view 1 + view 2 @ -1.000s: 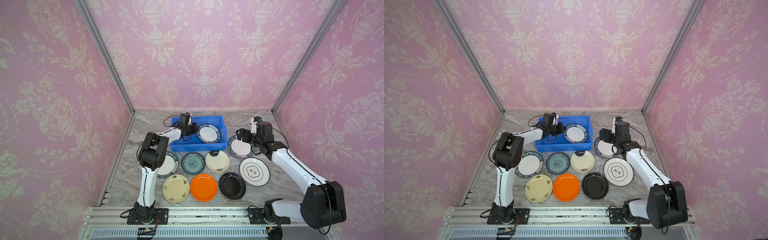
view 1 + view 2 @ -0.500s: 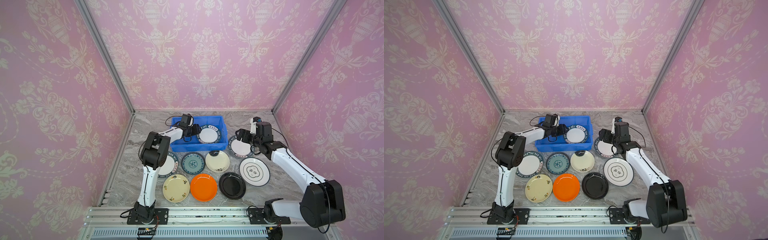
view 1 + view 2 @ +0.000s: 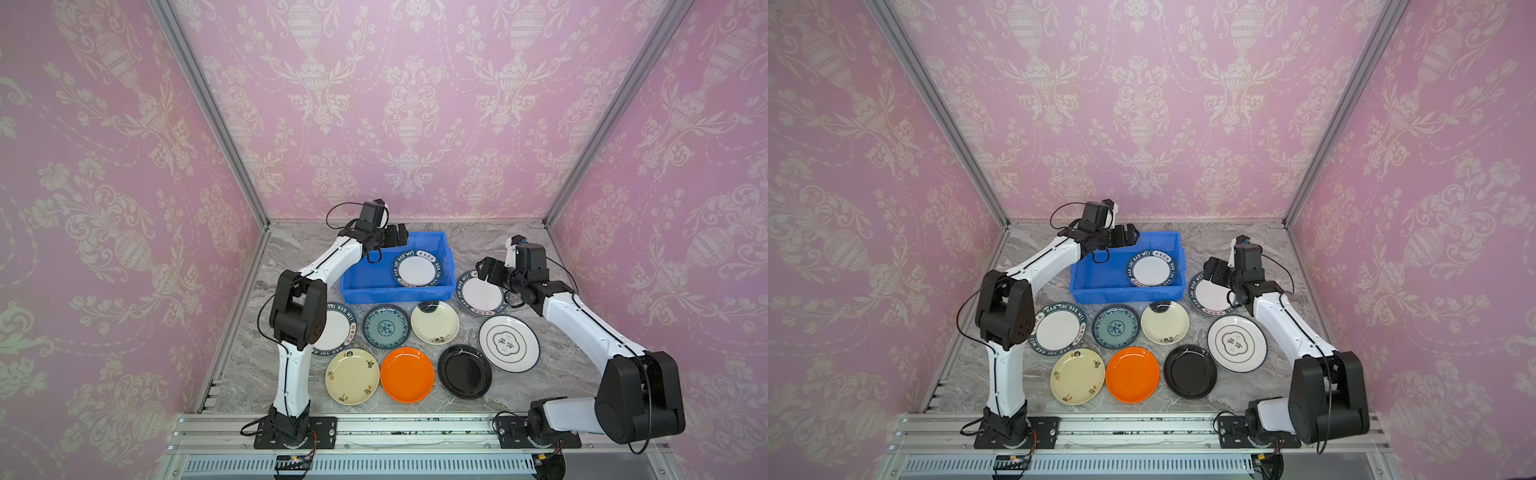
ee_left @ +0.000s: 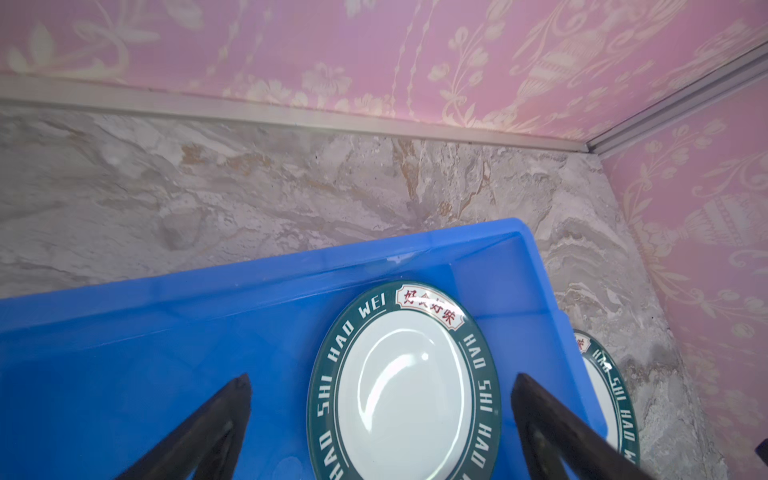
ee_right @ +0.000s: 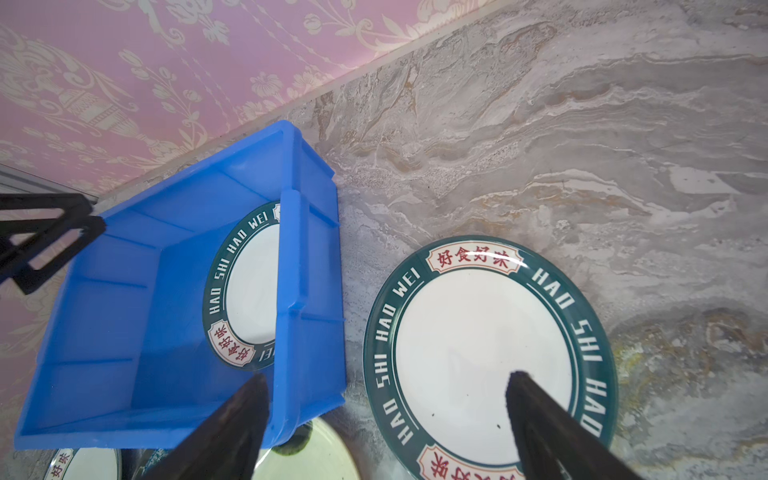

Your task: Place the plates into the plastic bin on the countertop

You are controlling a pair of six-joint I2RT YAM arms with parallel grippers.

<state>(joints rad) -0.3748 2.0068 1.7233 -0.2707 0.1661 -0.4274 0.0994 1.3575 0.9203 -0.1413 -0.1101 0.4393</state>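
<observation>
One lettered plate [image 3: 417, 269] [image 4: 403, 395] lies flat inside the blue bin [image 3: 395, 293], at the bin's 3 o'clock end; the 9 o'clock half of the bin floor is bare. The bin sits at 12 o'clock on the marble bench [image 3: 498, 241], near the back wall.

My left arm [image 3: 332, 259] reaches over the bin's far rim, at about 11 o'clock from that plate. Its jaws stand wide apart and hold nothing; in the left wrist view the dark fingers [image 4: 216, 424] sit either side of the whole plate, above it.

The other eight plates are on the bench. A second lettered plate [image 3: 480, 293] [image 5: 486, 357] lies just beside the bin at 3 o'clock. My right arm [image 3: 582, 320] hangs over it, jaws spread wide and empty, one finger [image 5: 540, 424] above the plate and the other above the bin's corner.

At 6 o'clock from the bin I see a row: a third lettered plate [image 3: 338, 332], partly under the left arm's elbow, then a teal plate [image 3: 386, 326], a cream plate [image 3: 435, 322] and a black-ringed white plate [image 3: 509, 343]. Nearest me lie another cream plate [image 3: 352, 376], an orange plate [image 3: 407, 374] and a black plate [image 3: 464, 372].
</observation>
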